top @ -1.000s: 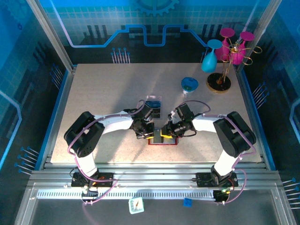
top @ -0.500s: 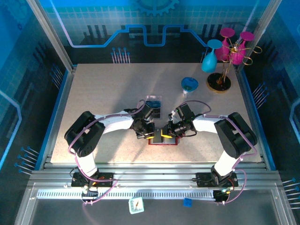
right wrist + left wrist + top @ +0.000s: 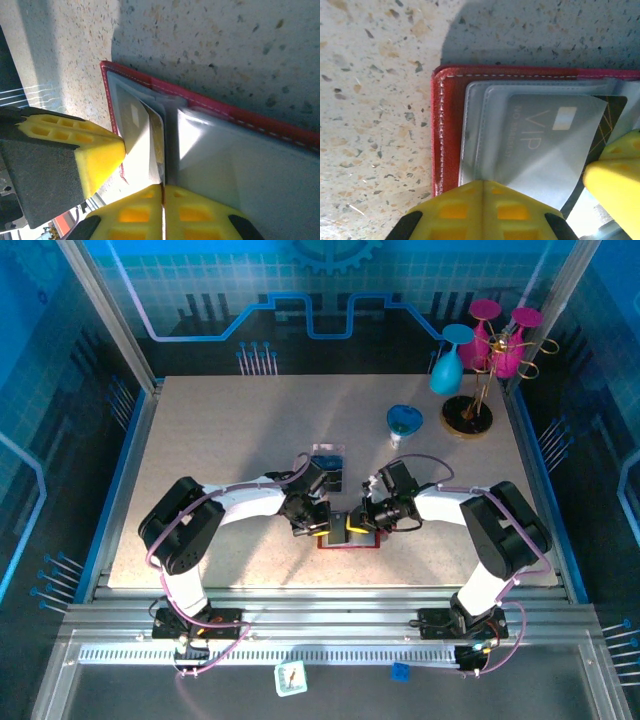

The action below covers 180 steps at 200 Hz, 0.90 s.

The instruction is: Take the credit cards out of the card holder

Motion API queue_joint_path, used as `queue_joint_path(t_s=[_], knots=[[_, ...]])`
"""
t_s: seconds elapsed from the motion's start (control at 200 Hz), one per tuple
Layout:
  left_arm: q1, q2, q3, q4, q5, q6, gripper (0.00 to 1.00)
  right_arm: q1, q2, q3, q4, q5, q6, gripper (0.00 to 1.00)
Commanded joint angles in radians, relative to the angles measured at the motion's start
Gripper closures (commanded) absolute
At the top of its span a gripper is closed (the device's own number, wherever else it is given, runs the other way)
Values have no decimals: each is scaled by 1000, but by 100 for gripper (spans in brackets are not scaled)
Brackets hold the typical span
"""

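Observation:
The red card holder [image 3: 350,544] lies open near the table's front, and both grippers are down on it. Its red stitched border [image 3: 442,125] frames grey pockets. A silver VIP credit card [image 3: 540,145] sits in the left pocket, with a black credit card [image 3: 612,107] partly under it. My left gripper [image 3: 482,184] [image 3: 326,528] is shut, pinching that pocket's creased lower edge. My right gripper [image 3: 163,191] [image 3: 358,527] is shut at the holder's fold [image 3: 225,107], and the black card's gold-marked edge [image 3: 158,140] runs into its jaws.
A clear box [image 3: 327,460] with blue contents stands just behind the grippers. At the back right are a blue dish [image 3: 404,420] and a stand [image 3: 468,415] hung with pink and blue glasses. Bare tabletop [image 3: 200,440] lies to the left.
My right gripper's jaws have closed and it has edged slightly right over the holder. The left gripper has stayed shut in place.

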Motion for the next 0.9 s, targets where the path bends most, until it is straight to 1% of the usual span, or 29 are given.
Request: queue_joint_path(t_s=[0.0, 0.35, 0.62, 0.76, 0.895], knots=[[-10, 46, -17, -58, -23, 27, 100, -23, -33, -8, -40, -7, -34, 92], [-10, 46, -19, -50, -23, 23, 100, -71, -68, 33, -217, 33, -155, 94], [-11, 44, -9, -56, -23, 28, 100, -89, -105, 93, -379, 130, -250, 95], [-10, 42, -9, -58, -23, 28, 100, -92, -119, 119, -424, 164, -270, 95], [-10, 38, -11, -56, -23, 28, 100, -91, -116, 134, -436, 167, -274, 95]])
